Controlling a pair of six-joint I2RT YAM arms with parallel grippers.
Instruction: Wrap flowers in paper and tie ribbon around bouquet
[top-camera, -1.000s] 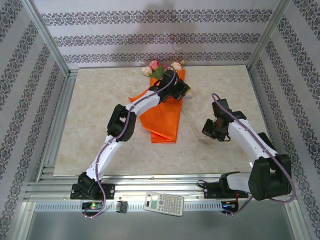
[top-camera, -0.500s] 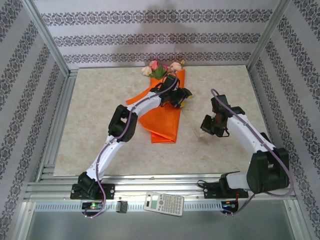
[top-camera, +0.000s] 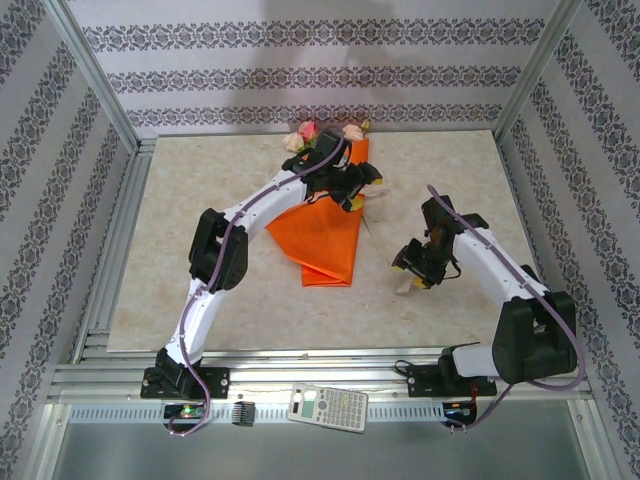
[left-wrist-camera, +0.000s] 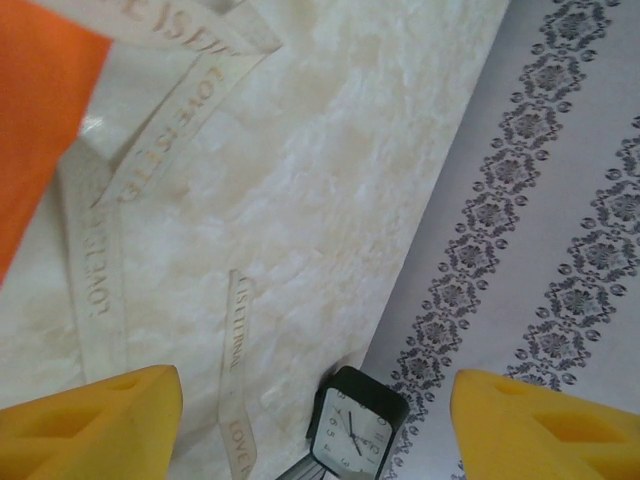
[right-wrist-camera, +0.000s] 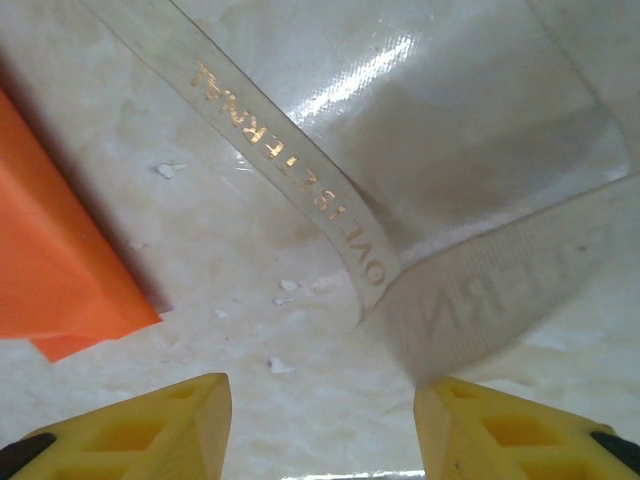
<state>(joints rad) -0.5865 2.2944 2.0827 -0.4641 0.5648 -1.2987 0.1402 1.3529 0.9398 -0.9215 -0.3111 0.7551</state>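
Now both sets of jaws are standing apart, just released: left gripper (top-camera: 362, 190) hovering by the bouquet (top-camera: 325, 235) lying mid-table, right gripper (top-camera: 408, 273) over the ribbon (right-wrist-camera: 290, 160) trailing loose beside it, so tying is still under way.

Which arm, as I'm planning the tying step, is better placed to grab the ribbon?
Right, probably: the right claw, open, sits over the ribbon; the left claw is up beside the bouquet.

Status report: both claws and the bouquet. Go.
Left claw open, empty. Right claw open, by the ribbon. Bouquet lies wrapped; ribbon ends loose on table. Clock by table edge.
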